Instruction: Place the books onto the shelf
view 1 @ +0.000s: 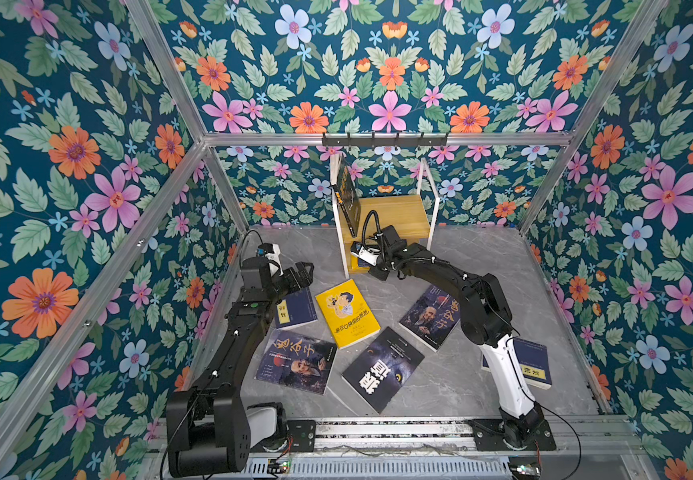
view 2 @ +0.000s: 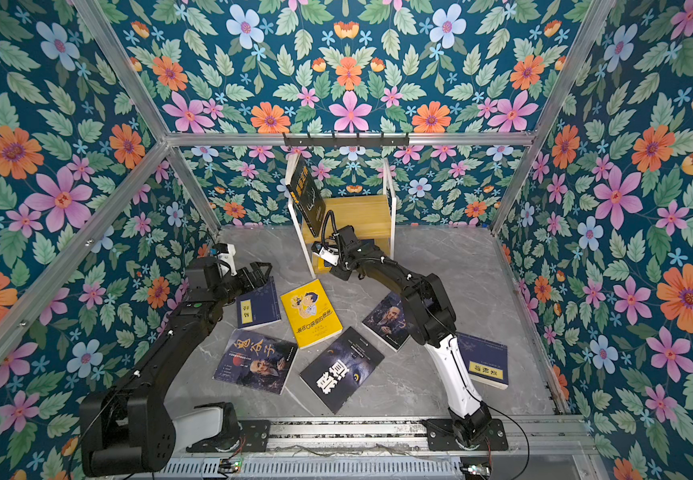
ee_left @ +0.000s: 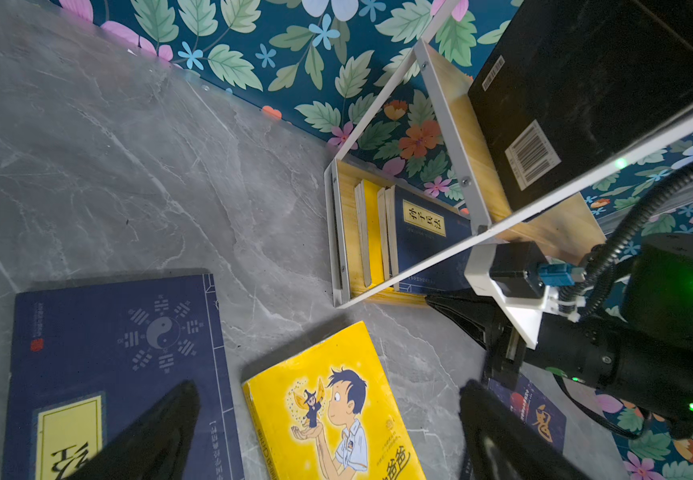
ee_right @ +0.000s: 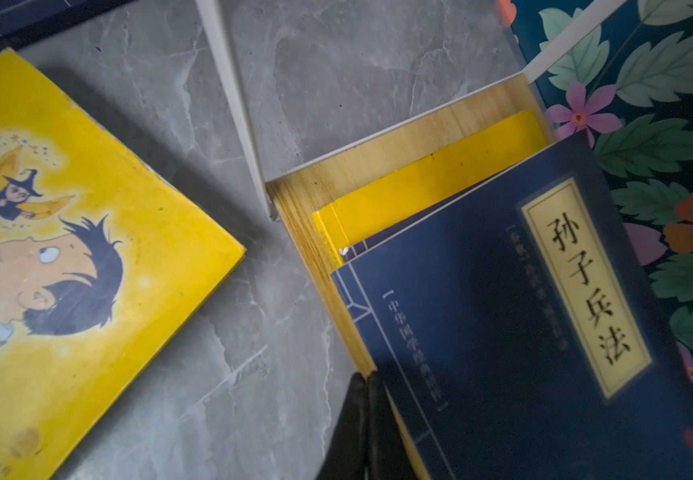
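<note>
The shelf [view 1: 394, 214] stands at the back centre, with a black book [view 1: 347, 195] leaning on its upper board. On the lower board [ee_right: 378, 166] a yellow book [ee_right: 440, 178] and a navy book [ee_right: 503, 324] stand side by side. My right gripper [ee_right: 367, 415] is shut with nothing in it, its tips at that board's front edge beside the navy book. My left gripper [ee_left: 328, 386] hangs open over a bright yellow cartoon book [view 1: 347, 313] and a navy book [view 1: 295, 309] lying flat. Two portrait books [view 1: 295, 361] [view 1: 428, 318], a black book [view 1: 382, 370] and another navy book [view 1: 534, 361] also lie on the table.
A black hook rail [view 1: 384, 139] runs above the shelf on the back frame. Floral walls close in the grey marble table [view 1: 461, 374] on three sides. The right arm [view 1: 478, 307] crosses over the right portrait book and the navy book to its right.
</note>
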`<state>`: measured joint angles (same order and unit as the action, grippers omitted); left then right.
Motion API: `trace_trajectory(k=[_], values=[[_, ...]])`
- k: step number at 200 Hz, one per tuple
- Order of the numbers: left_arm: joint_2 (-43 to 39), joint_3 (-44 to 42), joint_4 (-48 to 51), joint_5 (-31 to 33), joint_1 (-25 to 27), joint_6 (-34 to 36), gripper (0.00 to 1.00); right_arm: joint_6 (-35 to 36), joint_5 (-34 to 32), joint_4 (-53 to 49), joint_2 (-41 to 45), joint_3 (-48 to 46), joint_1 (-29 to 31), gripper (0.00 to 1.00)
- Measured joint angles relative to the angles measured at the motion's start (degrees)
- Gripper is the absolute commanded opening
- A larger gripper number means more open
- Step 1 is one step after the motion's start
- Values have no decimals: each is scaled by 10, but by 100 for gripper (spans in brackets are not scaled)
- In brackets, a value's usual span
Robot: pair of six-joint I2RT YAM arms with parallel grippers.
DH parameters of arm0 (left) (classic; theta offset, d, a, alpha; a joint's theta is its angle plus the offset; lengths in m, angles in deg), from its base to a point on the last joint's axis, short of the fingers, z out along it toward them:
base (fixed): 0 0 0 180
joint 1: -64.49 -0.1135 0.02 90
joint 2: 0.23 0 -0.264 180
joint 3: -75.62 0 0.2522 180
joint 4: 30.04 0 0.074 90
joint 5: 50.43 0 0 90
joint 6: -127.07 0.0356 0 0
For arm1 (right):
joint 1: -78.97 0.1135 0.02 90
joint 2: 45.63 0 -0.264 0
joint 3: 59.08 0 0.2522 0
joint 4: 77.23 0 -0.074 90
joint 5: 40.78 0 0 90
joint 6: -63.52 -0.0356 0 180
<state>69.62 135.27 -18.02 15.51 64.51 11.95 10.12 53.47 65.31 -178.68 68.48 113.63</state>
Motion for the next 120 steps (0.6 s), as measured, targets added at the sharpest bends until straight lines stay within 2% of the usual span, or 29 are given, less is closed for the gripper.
trace_trajectory(k=[120], values=[[0,-1,0,0,0,0,100,-3,0,-1,-12,11,3,0]])
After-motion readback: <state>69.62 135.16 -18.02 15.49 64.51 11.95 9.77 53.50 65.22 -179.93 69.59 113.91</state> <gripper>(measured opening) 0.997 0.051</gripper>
